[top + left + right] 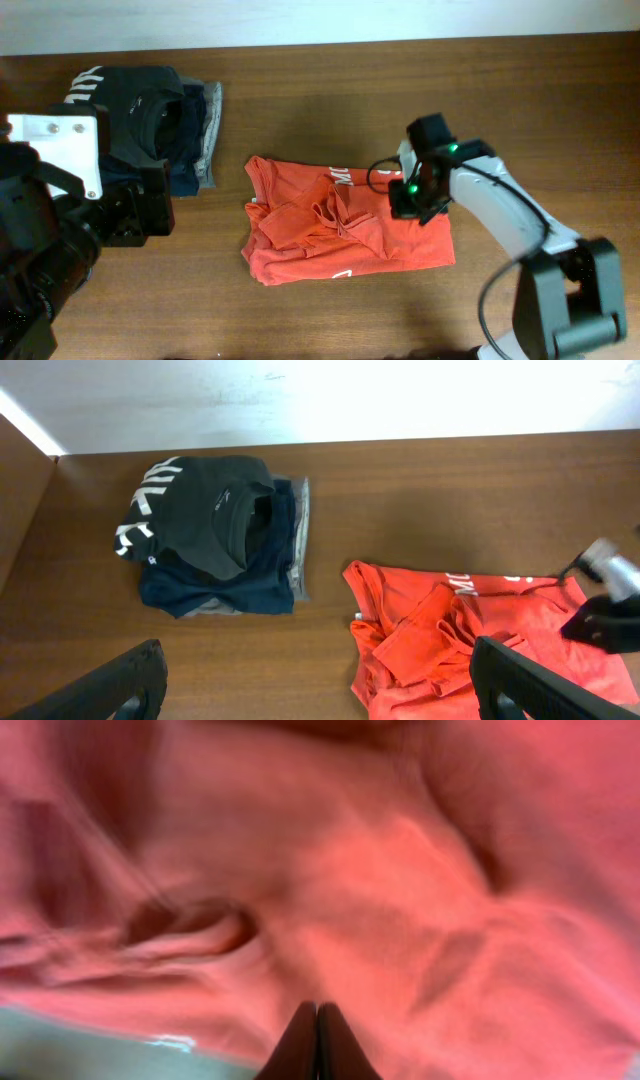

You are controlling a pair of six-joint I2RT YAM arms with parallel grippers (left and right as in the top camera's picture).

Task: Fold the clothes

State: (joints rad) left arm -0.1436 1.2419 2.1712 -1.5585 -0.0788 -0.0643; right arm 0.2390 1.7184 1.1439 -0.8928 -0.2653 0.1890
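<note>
The clothes, an orange-red T-shirt (300,250), lie crumpled in the middle of the table with white lettering showing near the top edge. The left wrist view has the T-shirt (420,655) at lower right. My left gripper (325,700) hovers wide open over bare wood left of it, its right finger (520,680) above the cloth; overhead this gripper (150,205) is at the left. My right gripper (412,198) sits at the shirt's upper right edge. Its fingertips (317,1040) are pressed together against the red cloth (400,870); no fold shows between them.
A pile of folded garments (160,120) sits at the back left, a black one with white letters on top of navy and grey ones, and appears as a pile (220,530) in the left wrist view. Bare wooden table (560,110) surrounds the shirt.
</note>
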